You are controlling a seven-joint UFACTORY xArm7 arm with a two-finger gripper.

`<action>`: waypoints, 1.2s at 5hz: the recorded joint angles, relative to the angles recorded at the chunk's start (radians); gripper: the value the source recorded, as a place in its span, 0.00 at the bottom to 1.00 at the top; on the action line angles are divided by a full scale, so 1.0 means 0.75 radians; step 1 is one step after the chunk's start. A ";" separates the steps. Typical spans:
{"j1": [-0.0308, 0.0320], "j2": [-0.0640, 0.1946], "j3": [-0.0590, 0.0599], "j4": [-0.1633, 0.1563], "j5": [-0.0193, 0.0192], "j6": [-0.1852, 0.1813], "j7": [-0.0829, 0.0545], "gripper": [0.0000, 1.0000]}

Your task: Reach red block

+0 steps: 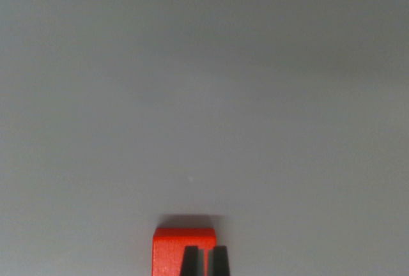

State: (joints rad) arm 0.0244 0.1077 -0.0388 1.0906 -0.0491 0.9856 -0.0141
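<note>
The red block (169, 250) lies on the grey surface at the bottom centre of the wrist view, cut off by the lower edge. My gripper (205, 262) shows as two dark fingertips (190, 262) standing over the block's right half. The tips are close together, with only a narrow slit of red between them. Nothing is held between them. The lower part of the block and the rest of the gripper are out of frame.
A plain grey tabletop (204, 97) fills the rest of the view. The block casts a thin shadow along its far edge.
</note>
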 joint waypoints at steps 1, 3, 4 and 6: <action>0.0000 0.000 0.000 0.000 0.0000 0.000 0.000 0.00; 0.0010 0.011 -0.001 -0.051 -0.0001 -0.061 0.001 0.00; 0.0021 0.022 -0.001 -0.100 -0.0002 -0.120 0.002 0.00; 0.0031 0.032 -0.002 -0.147 -0.0003 -0.177 0.004 0.00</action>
State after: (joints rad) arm 0.0267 0.1319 -0.0402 0.9800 -0.0493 0.8529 -0.0114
